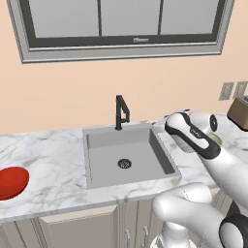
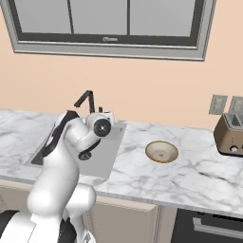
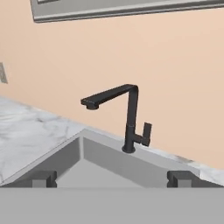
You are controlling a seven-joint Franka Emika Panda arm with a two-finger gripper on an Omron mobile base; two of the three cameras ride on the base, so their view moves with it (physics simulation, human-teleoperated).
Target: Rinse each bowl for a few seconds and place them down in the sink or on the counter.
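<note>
A glossy red bowl (image 1: 12,181) rests on the counter (image 1: 53,160) far left of the sink (image 1: 145,167). The beige bowl (image 2: 162,152) stands on the counter (image 2: 142,175) right of the sink (image 2: 108,153), upright and empty. In the hand view my gripper (image 3: 113,179) is open, both dark fingertips (image 3: 43,178) spread wide with nothing between them. It hangs over the sink (image 3: 109,159) and faces the black faucet (image 3: 130,118). No water runs from the spout. My arm hides much of the basin in the right base view.
A bronze toaster (image 2: 230,134) stands on the counter at the far right, below wall outlets (image 2: 218,104). A window (image 1: 121,22) spans the wall above the faucet (image 1: 121,112). The round drain (image 1: 124,163) lies in the basin's middle.
</note>
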